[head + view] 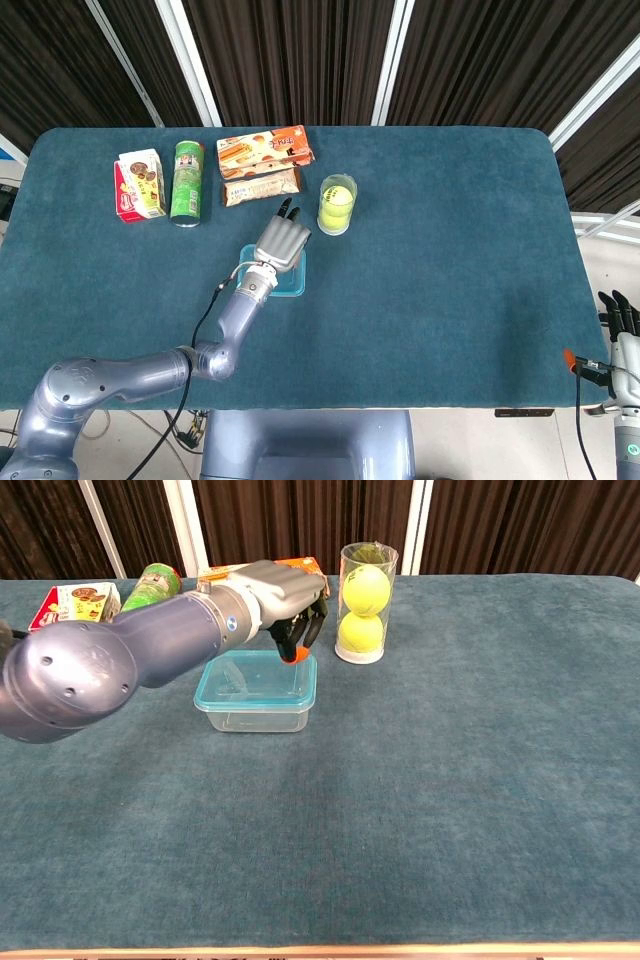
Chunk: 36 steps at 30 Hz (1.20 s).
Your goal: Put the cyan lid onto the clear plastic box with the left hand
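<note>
Our left arm (120, 650) is a glossy blue-grey metal shell with rounded joints dotted with small screws, ending in a light grey left hand (282, 240) with black, orange-tipped fingers (298, 650). A thin black cable (205, 320) loops along that arm. At the table's near right corner our grey right hand (622, 322) shows dark fingers, beside an orange-tipped cable (578, 372).

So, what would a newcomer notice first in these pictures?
Probably the big blue-grey left arm reaching across the table, its left hand above the far right corner of the clear plastic box with its cyan lid on. Just right stands a clear tube of tennis balls.
</note>
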{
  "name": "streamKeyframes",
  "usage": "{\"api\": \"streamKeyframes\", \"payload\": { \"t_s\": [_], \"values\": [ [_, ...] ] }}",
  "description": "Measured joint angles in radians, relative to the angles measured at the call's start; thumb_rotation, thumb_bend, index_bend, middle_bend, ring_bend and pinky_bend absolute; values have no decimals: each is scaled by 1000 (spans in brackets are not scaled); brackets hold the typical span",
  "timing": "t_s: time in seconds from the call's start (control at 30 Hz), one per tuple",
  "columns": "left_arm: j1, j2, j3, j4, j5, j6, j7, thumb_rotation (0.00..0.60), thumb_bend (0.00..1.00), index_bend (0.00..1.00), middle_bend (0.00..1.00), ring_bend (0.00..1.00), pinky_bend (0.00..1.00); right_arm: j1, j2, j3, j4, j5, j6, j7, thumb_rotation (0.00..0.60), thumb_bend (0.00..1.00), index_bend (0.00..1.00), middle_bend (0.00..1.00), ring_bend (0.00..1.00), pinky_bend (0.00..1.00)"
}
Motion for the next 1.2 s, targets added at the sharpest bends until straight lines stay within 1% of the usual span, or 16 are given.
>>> {"api": "streamKeyframes", "payload": {
  "t_s": [0.3,0.4,0.5,0.63,0.83,1.2],
  "values": [
    [16,97,-4,-218,32,75,44,600,498,657,609,143,45,0,-2,0,0,3,1,-5,600,291,100,0,0,0],
    [26,126,19,-283,66,88,52,600,497,657,609,143,43,0,-2,1,-1,3,2,-6,600,292,100,0,0,0],
    [36,137,50,-311,93,83,48,600,497,657,609,143,40,-1,-2,1,-1,4,3,-7,600,292,100,0,0,0],
    [46,140,82,-322,118,63,32,600,498,657,609,143,40,-1,-2,2,-1,6,3,-7,600,292,100,0,0,0],
    [61,134,108,-303,128,45,8,600,497,657,609,143,40,-1,-1,1,-2,6,2,-6,600,292,101,0,0,0],
    [77,134,120,-290,160,28,-36,600,505,657,607,143,36,-1,-1,1,-1,4,2,-5,600,292,100,0,0,0]
  ]
}}
